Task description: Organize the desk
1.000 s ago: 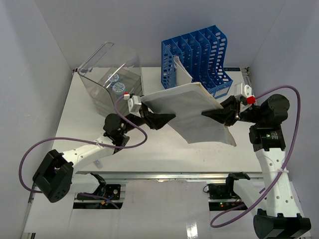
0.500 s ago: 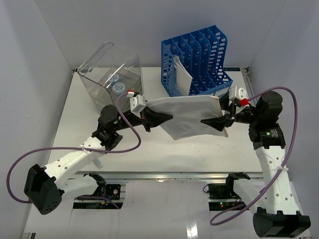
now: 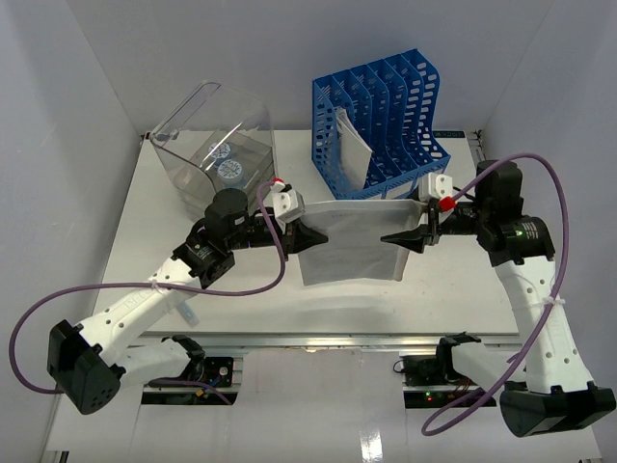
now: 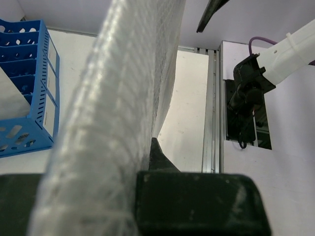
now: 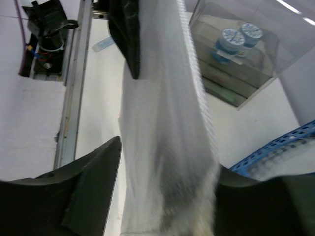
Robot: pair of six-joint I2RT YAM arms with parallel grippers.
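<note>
Hanging between the two grippers at the centre of the top view was a white mesh pouch (image 3: 352,241), its top edge drawn roughly level from left to right. The left gripper (image 3: 310,234) had its jaws pressed together on the pouch's left edge. In the left wrist view the mesh (image 4: 113,123) ran straight down into the black finger (image 4: 197,201) with no gap showing. The right gripper (image 3: 403,237) sat at the pouch's right edge with its jaws spread. In the right wrist view the fabric (image 5: 167,147) passed between two dark fingers (image 5: 88,177), with clear space on the left side and the right side close to or brushing the mesh. The desk (image 3: 434,289) filled the middle of the top view beneath both arms, with its metal rail (image 3: 328,338) along the lower edge and white walls around it. The pouch's bottom edge hung clear of the desk. A blue file rack (image 3: 381,106) stood at the upper centre-right of the frame with a pale sheet (image 3: 352,145) leaning in one slot. A clear plastic box (image 3: 212,135) stood tilted at the upper left, with two round blue-topped items (image 3: 224,159) inside.
</note>
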